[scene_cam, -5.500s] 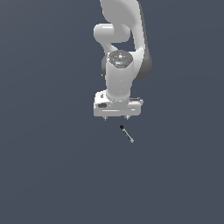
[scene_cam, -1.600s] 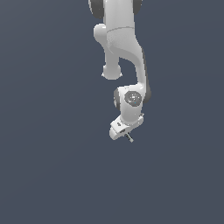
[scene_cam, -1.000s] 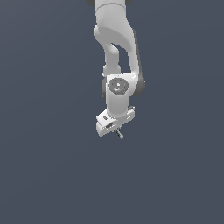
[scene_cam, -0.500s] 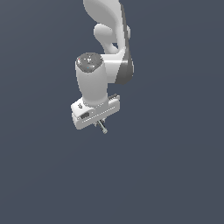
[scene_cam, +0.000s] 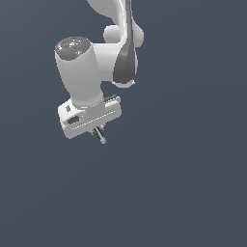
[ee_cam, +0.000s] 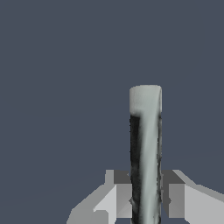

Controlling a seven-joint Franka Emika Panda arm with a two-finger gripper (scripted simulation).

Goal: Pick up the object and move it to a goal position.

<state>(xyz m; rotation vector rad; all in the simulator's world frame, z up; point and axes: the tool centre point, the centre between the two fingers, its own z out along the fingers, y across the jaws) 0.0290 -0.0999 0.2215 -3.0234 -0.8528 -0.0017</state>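
The thin rod [scene_cam: 101,136] with its light grey shaft sticks out below the white gripper [scene_cam: 98,130] in the exterior view. The gripper is shut on it and holds it up in the air. The black knob end is not clear here. In the wrist view the rod [ee_cam: 145,148] stands long and grey between the two fingers [ee_cam: 177,199], which press on it from both sides; the gripper [ee_cam: 145,197] is closed around its lower part.
The white arm with its dark grey elbow part [scene_cam: 126,62] rises behind the gripper. Plain dark grey-blue background lies all around, with no other objects in view.
The gripper came down on the rod, closed on it and lifted it. Over the last second it has swung toward the exterior view's left and upward, with the rod held.
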